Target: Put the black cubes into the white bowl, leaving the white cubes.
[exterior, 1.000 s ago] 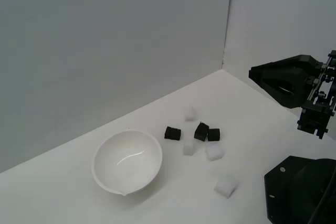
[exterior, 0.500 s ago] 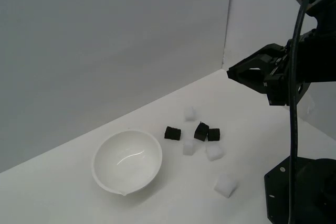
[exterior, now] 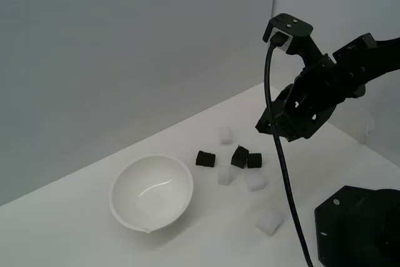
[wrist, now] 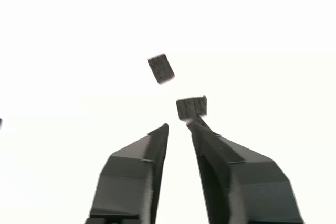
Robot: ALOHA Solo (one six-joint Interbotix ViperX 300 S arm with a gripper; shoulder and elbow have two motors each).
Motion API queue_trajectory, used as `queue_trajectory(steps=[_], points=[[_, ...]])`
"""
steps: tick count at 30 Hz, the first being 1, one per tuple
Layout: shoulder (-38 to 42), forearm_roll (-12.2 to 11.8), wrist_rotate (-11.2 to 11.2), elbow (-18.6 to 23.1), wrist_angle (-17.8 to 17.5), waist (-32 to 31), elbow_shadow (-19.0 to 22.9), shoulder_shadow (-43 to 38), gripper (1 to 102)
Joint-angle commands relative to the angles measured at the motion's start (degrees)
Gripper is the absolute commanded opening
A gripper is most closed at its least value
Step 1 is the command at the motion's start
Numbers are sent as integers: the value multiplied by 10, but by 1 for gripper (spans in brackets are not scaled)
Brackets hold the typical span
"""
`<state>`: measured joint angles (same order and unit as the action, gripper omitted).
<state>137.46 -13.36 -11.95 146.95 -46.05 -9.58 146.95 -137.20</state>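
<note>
The hand [exterior: 267, 124] hangs above the desk [exterior: 75, 229], short of the cubes, its fingers [wrist: 139, 174] parted by a narrow gap and holding nothing. All three black cubes [exterior: 205, 158] lie mid-desk toward the back edge: one alone [exterior: 205, 158], two touching [exterior: 246, 157]. The white cubes [exterior: 224, 176] lie among them. The white bowl [exterior: 151, 192] sits empty, nearer the front edge. This looks like the approach to the first pick. Next, the hand should probably widen, descend and straddle one black cube [wrist: 191, 107] only.

White cubes [exterior: 255, 181] washed out at wrist.
</note>
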Motion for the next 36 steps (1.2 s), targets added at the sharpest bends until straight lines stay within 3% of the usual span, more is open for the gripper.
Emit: queue_trajectory(steps=[1,4,8,9,16,25,36], points=[[-16,-3,-9,-14,0,5,-16,13,33],[-33,3,-22,-13,0,16,-15,32,45],[-49,7,-24,-13,1,30,-15,47,93],[-53,7,-24,-13,1,31,-15,51,101],[-101,11,-31,-11,31,31,-11,98,100],[-172,11,-39,20,101,31,19,170,100],[-215,4,-40,28,121,28,27,214,100]])
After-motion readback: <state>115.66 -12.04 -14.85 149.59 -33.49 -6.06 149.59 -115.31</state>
